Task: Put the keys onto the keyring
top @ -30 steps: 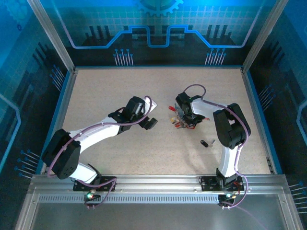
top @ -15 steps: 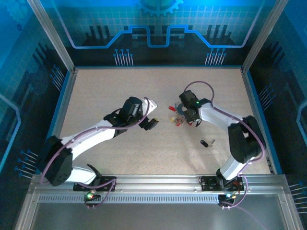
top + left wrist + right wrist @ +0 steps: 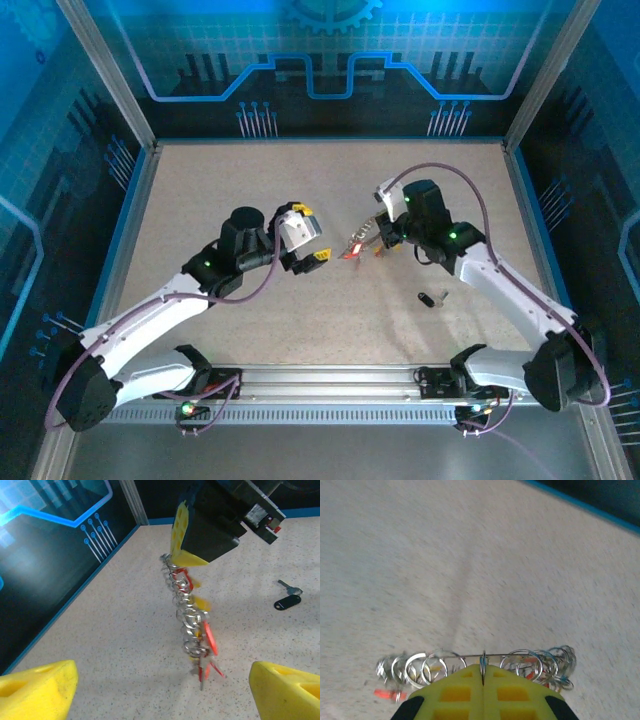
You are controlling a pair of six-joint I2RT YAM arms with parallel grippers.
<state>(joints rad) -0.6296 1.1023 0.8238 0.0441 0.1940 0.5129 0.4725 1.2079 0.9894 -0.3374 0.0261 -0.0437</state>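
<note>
Over to the right gripper [image 3: 378,236], jaws clenched flat on the thin wire of the keyring [image 3: 356,248]; held up near the middle of the speckled surface [image 3: 220,190], between the two arms. From the right wrist, a straight silver line pinched between yellow pads [image 3: 450,692], small rings bunched along it on both sides. From the left wrist, dangling below that gripper as a tangled string of rings, red tags [image 3: 210,637] and keys [image 3: 200,677], a yellow bit among them; lowest tip touching the surface or just clear of it, cannot tell. Facing it from the left, the left gripper [image 3: 311,236]; jaws released and spread wide, yellow fingertips [image 3: 40,690] either side of the hanging bunch and apart from it, grasping nothing. Down on the surface nearer the right arm's base, a loose key [image 3: 428,298] with a black fob; lying flat, well apart from the bunch.
</note>
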